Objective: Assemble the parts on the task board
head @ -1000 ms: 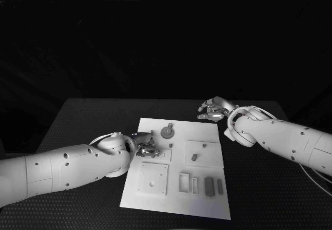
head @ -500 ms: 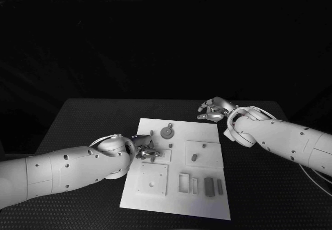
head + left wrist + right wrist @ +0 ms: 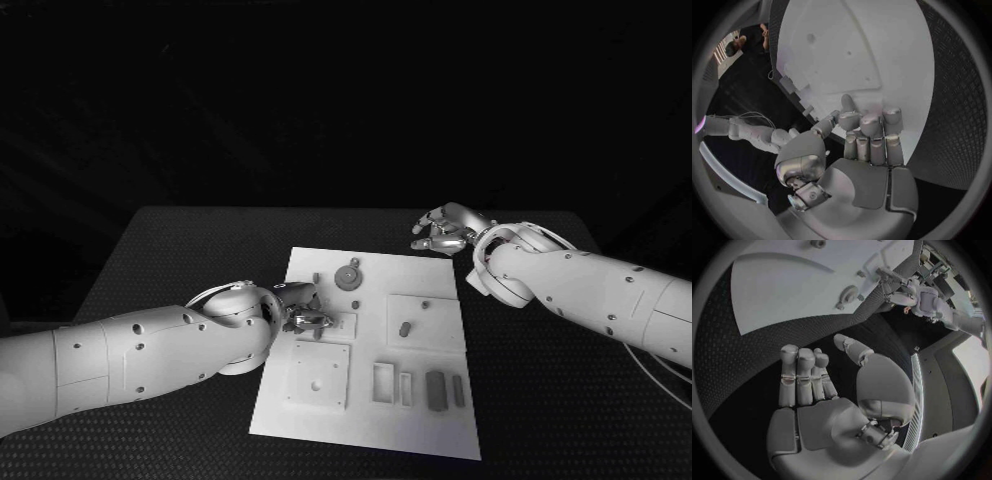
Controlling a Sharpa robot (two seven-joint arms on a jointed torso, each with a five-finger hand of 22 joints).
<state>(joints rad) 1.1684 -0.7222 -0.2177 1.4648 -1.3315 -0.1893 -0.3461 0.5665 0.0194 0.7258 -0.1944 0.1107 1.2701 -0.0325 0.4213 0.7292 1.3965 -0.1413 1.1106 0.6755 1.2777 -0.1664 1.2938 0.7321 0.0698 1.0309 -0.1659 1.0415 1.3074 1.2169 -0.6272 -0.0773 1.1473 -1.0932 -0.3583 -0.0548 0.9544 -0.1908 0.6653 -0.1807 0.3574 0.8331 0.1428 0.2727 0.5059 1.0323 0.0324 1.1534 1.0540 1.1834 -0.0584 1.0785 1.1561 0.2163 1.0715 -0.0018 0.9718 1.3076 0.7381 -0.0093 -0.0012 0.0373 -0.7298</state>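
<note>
White task board (image 3: 433,425) lies flat mid-table, long side running away from the robot; round part (image 3: 348,275) near its far end, small peg (image 3: 405,326) mid-board, slim parts (image 3: 436,388) near end.

Head view dim, no colour; everything past the table edge toward 12 o'clock is solid black. Task board (image 3: 368,350) is the brightest surface, lit from above, no hard shadows. Both wrist views: heavy fisheye, board edges bow, dark vignette ring, soft highlights on left hand (image 3: 861,150) metal.
</note>
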